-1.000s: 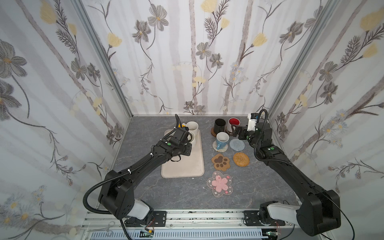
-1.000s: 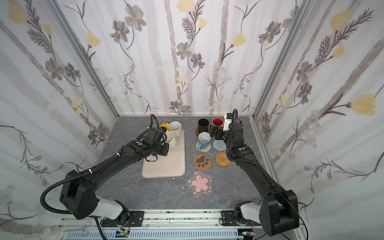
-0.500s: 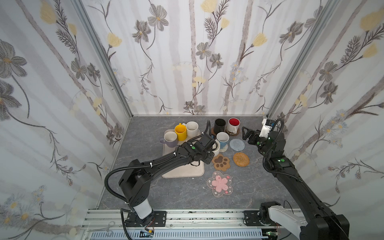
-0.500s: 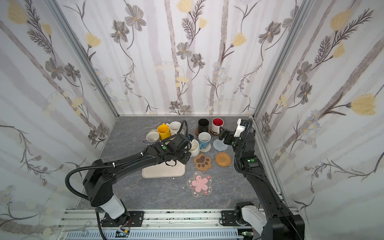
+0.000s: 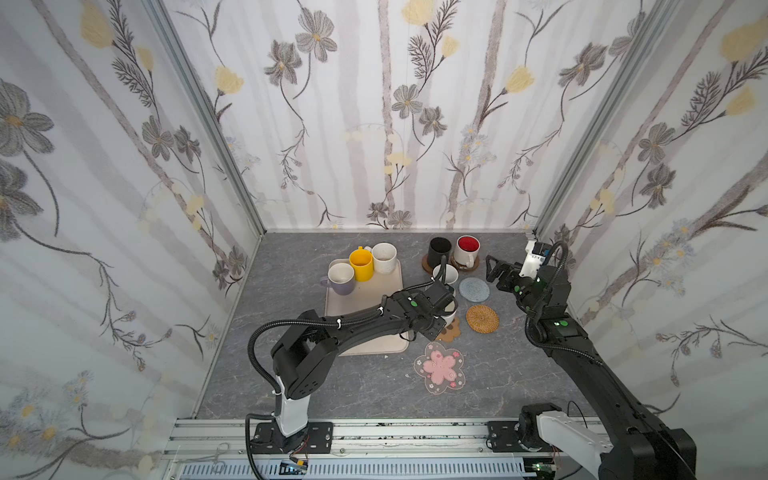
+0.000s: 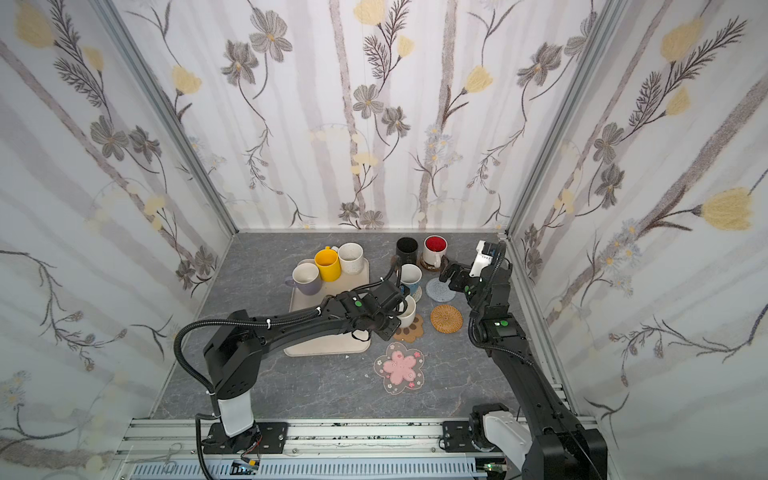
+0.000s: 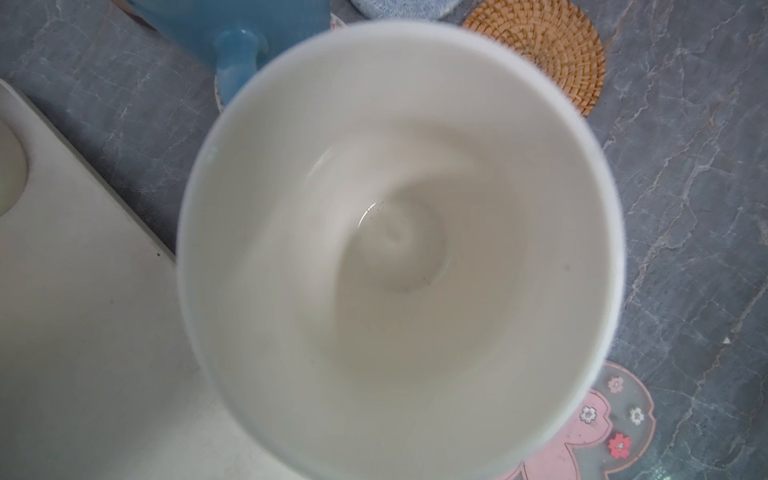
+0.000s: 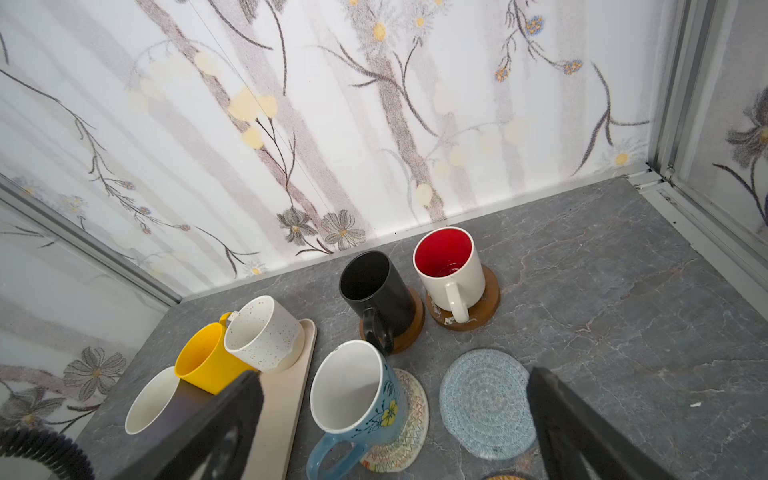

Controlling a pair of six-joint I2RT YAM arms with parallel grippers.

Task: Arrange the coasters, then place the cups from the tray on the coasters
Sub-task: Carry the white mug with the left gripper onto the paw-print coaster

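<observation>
My left gripper is shut on an off-white cup, which it holds over the brown paw-shaped coaster. Whether the cup touches the coaster I cannot tell. The cup fills the left wrist view and hides the fingers. My right gripper hangs open to the right of the grey coaster, holding nothing. The black cup and the red-inside cup stand on wooden discs. The blue cup stands on the pale woven coaster. The lilac cup, yellow cup and speckled off-white cup stand on the tray.
The rattan coaster and the pink-flower coaster lie bare on the grey table. Flowered walls close in the back and both sides. The right arm stands close to the right wall.
My left arm has carried the off-white cup from the tray rightward to the paw-shaped coaster. The right arm has drawn back from the cups toward the right wall, still open.
</observation>
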